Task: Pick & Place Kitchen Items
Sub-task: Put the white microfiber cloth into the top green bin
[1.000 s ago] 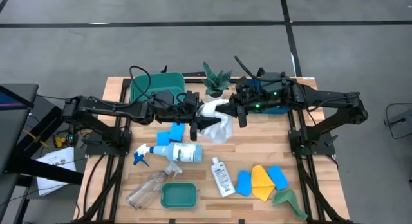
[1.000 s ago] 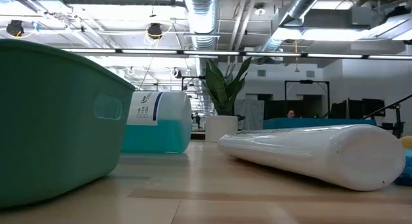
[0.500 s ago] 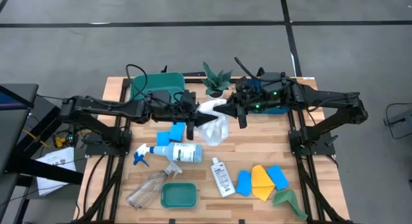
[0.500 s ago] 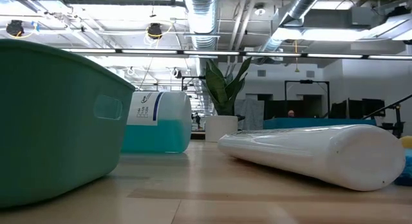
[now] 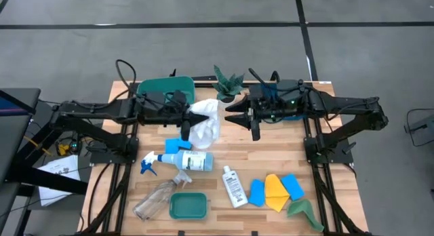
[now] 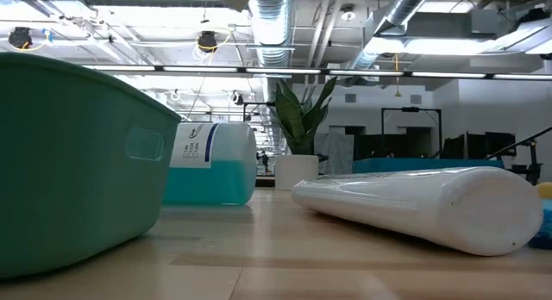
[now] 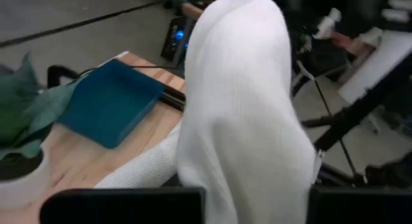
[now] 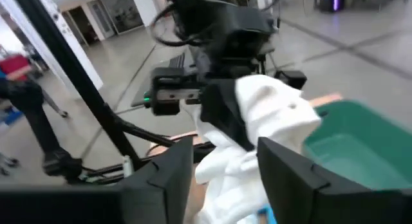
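Note:
A white cloth (image 5: 205, 124) hangs bunched over the middle of the table, with my left gripper (image 5: 188, 118) shut on it from the left. It fills the left wrist view as a tall white fold (image 7: 238, 121). My right gripper (image 5: 232, 118) stands open just to the cloth's right, touching nothing. In the right wrist view its two fingers (image 8: 183, 159) frame the cloth (image 8: 273, 111) farther off. The other kitchen items lie on the near half of the table. My left gripper pinches the white cloth's bunched upper part (image 8: 248, 102) between its two fingers, several layers gathered together. The fingers come level from the table's left. The cloth droops slack below and beside them; whether its lower end (image 5: 203, 142) rests on the table I cannot tell.
A light blue spray bottle (image 5: 183, 160), clear spray bottle (image 5: 157, 195), small white bottle (image 5: 234, 186), blue sponges (image 5: 180, 142) (image 5: 256, 192), yellow cloth (image 5: 275, 190) and green cloth (image 5: 302, 209) lie near. Green tubs (image 5: 165, 93) (image 5: 188, 205), potted plant (image 5: 227, 82), dark blue tray (image 7: 109, 102).
My left gripper has shut on the white cloth and drawn it toward the table's left edge. My right gripper has opened and let the cloth go, staying about where it was. The cloth now hangs from the left gripper alone.

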`<state>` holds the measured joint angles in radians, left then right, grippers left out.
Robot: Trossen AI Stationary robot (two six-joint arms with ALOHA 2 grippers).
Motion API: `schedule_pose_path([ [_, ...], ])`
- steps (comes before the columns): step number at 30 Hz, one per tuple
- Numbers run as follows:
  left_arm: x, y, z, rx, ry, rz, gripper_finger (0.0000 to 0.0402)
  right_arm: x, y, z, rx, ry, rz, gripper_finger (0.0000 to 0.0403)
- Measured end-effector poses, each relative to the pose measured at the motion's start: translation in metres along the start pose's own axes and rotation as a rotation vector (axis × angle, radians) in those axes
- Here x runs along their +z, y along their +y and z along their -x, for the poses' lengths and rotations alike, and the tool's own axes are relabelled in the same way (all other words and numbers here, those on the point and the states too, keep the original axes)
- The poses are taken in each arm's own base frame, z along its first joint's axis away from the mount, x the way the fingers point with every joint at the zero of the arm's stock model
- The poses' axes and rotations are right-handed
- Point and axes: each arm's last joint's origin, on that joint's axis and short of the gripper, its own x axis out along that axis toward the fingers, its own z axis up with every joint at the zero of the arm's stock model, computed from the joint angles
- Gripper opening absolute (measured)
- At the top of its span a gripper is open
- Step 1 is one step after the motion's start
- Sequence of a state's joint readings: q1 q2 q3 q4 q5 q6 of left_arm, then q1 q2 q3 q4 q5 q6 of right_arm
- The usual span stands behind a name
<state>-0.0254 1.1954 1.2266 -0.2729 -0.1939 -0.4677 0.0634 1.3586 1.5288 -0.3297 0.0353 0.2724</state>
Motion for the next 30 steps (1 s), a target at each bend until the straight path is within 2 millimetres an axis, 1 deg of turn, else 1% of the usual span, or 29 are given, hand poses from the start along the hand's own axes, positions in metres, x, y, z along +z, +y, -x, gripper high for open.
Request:
schedule_pose_path([
  [3,0.001,0.002,-0.002,0.008,-0.007,0.062,0.0018,0.002,0.010,0.001,0.019,-0.045,0.122,0.0184],
  [7,-0.002,0.002,-0.016,-0.016,0.002,0.149,0.0018,0.003,0.019,0.000,0.006,-0.087,0.242,0.0189],
  [12,0.000,-0.006,-0.039,-0.140,-0.065,0.239,0.0018,0.003,0.018,0.000,-0.052,-0.092,0.369,0.0186],
  [16,0.000,-0.010,-0.053,-0.210,-0.122,0.264,0.0018,0.003,0.018,0.000,-0.058,-0.088,0.411,0.0186],
  [22,0.000,-0.010,-0.052,-0.202,-0.114,0.248,0.0018,0.002,0.015,0.000,-0.106,-0.081,0.386,0.0186],
  [30,0.009,-0.011,-0.034,-0.209,-0.145,0.168,0.0018,-0.002,0.009,-0.001,-0.127,-0.027,0.306,0.0186],
])
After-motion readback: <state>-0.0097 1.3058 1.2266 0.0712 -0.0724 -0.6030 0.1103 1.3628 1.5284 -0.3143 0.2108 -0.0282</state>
